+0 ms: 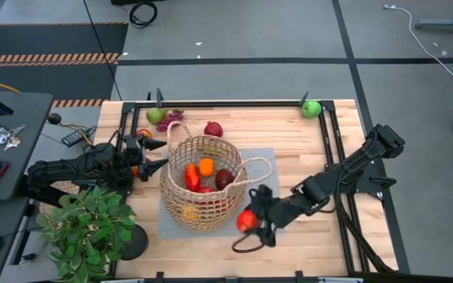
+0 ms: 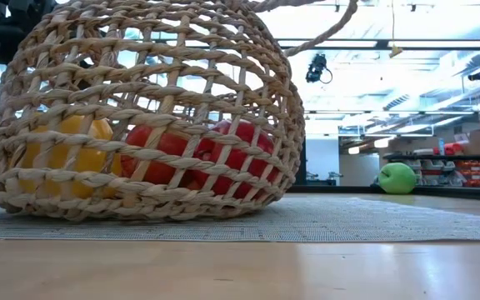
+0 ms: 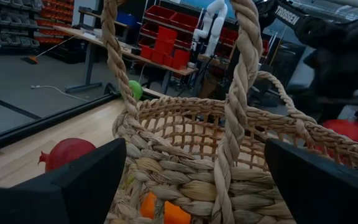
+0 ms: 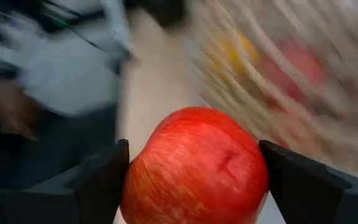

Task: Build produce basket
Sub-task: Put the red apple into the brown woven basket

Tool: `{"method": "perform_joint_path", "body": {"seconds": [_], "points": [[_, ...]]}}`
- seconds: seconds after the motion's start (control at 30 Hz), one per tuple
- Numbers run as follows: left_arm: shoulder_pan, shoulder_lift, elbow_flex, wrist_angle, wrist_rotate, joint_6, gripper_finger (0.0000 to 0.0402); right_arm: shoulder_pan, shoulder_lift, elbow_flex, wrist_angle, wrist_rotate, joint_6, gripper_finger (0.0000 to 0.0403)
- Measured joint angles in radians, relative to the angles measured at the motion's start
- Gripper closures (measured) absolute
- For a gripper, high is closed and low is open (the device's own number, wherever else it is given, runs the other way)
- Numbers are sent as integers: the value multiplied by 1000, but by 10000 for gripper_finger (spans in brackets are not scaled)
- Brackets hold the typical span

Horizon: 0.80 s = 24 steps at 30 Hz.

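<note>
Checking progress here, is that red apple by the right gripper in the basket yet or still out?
Out. The red apple sits between the right gripper's jaws, outside the basket rim.

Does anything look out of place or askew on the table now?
Not the basket: it stands upright near the right gripper, which holds a red apple. A green apple sits alone at the far right corner, apart from the other produce.
</note>
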Motion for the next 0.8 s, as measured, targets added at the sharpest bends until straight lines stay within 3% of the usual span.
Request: {"method": "perform_joint_path", "body": {"seconds": [0.17,0.3,0.4,0.6,0.67,0.8], "points": [[0,0,0,0,0,0,12,6,0,31,268,-31,-218,54],[0,0,0,0,0,0,12,6,0,54,420,15,-360,53],[0,0,0,0,0,0,12,6,0,75,500,124,-456,53],[0,0,0,0,0,0,12,-1,-2,131,540,493,-637,53],[0,0,0,0,0,0,12,-10,-2,138,541,545,-693,53],[0,0,0,0,0,0,12,-37,-2,141,542,546,-797,53]]}}
